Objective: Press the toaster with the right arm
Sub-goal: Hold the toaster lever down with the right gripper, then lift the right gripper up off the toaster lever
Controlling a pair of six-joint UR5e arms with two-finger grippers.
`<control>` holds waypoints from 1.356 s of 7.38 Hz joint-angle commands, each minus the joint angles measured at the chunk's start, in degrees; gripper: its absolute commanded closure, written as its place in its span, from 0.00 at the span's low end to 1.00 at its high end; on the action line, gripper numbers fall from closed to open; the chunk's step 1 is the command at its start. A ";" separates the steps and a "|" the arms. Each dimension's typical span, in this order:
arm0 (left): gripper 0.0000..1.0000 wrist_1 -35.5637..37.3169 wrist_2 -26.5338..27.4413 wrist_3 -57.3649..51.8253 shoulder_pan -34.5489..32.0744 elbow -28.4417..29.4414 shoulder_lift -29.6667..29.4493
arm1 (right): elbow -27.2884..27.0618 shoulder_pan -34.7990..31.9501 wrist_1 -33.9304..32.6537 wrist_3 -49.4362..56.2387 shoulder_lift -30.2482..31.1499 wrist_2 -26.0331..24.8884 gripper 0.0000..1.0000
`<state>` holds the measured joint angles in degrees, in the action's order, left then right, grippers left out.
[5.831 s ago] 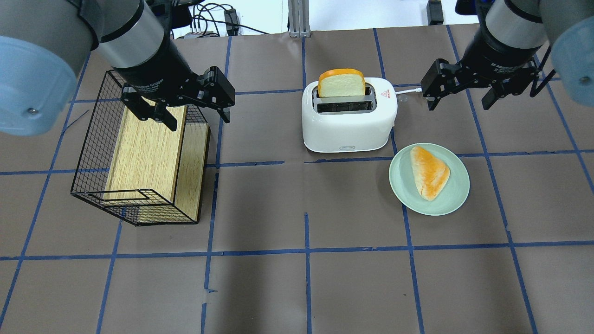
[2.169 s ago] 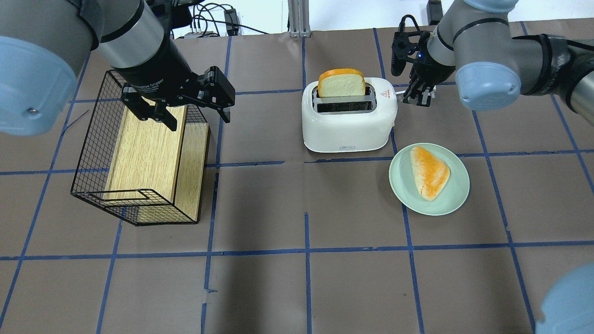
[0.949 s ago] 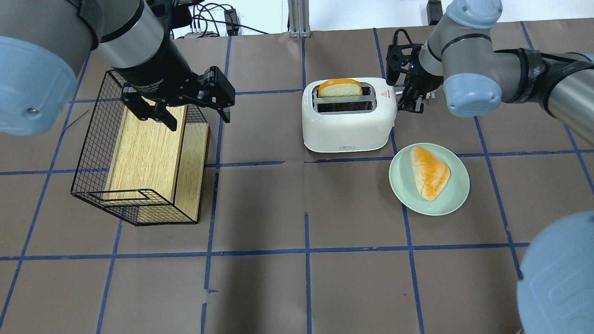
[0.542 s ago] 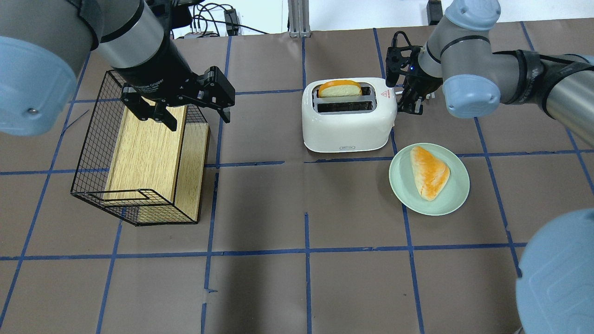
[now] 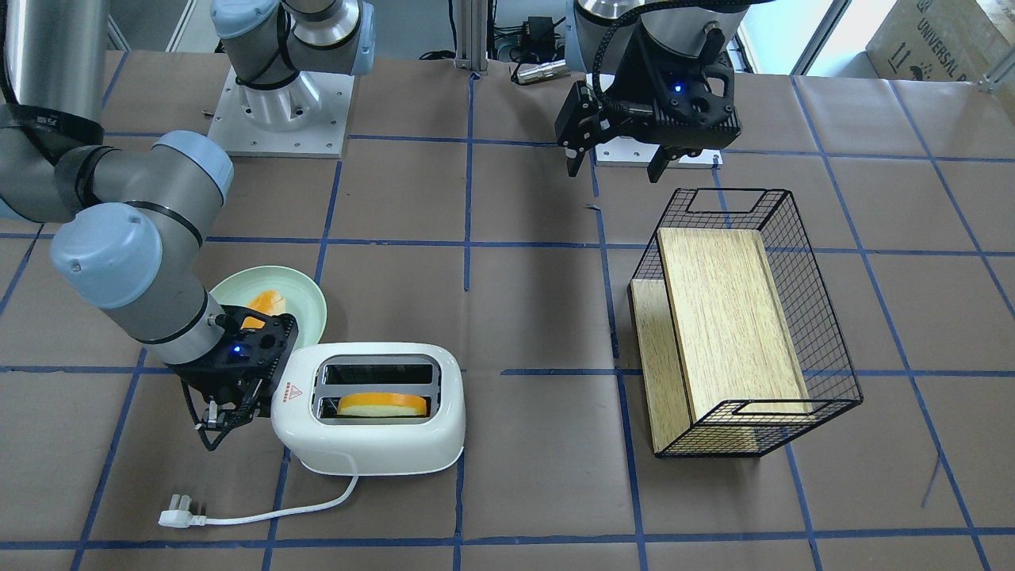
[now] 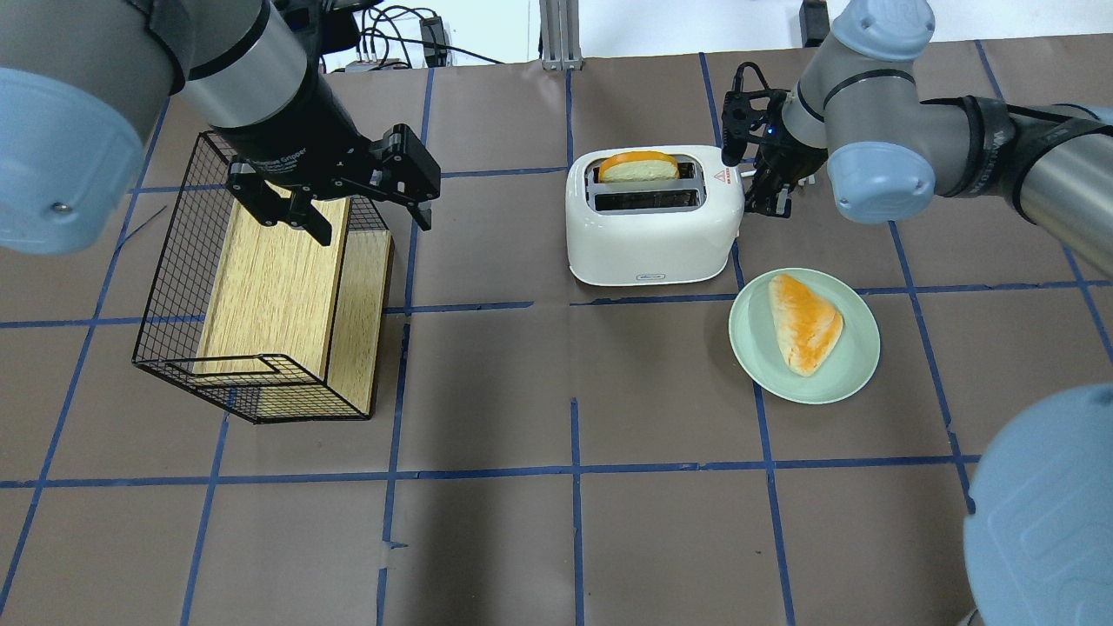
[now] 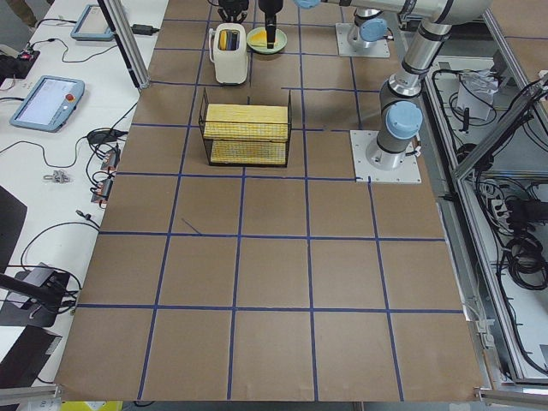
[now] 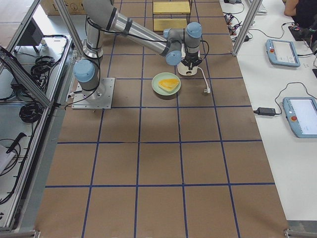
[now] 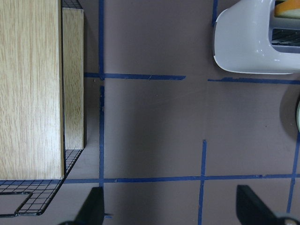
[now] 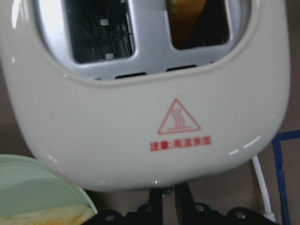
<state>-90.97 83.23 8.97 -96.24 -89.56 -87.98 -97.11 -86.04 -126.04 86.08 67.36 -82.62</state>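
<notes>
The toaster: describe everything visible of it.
The toaster is glossy white, seemingly plastic, round-cornered, upright on the brown table. Two top slots: one empty, one holding a bread slice sunk low. A red warning sticker marks the end where the right gripper sits close; contact is hidden. Its white cord trails to a loose plug.

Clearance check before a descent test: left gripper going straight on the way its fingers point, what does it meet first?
Probably the bare brown paper-covered table. In the wrist view the open fingers of the left gripper straddle bare surface; the black wire basket lies beside one finger, margin unclear.
</notes>
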 commanded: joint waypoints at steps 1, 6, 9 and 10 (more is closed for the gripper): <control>0.00 0.00 0.00 0.00 0.00 0.00 0.00 | 0.17 0.09 0.00 -0.03 -0.04 0.00 0.76; 0.00 0.00 0.00 0.00 0.00 0.00 0.00 | 0.61 0.96 0.18 1.71 0.57 -0.61 0.74; 0.00 0.00 0.00 0.00 0.00 0.00 0.00 | 4.98 1.05 7.76 2.52 5.39 -3.16 0.73; 0.00 0.00 0.00 0.00 0.00 0.00 0.00 | 7.27 0.88 13.39 1.82 7.41 -3.16 0.68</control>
<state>-90.97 83.23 8.96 -96.24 -89.56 -87.97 -92.63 -85.11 -119.40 88.58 72.20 -85.50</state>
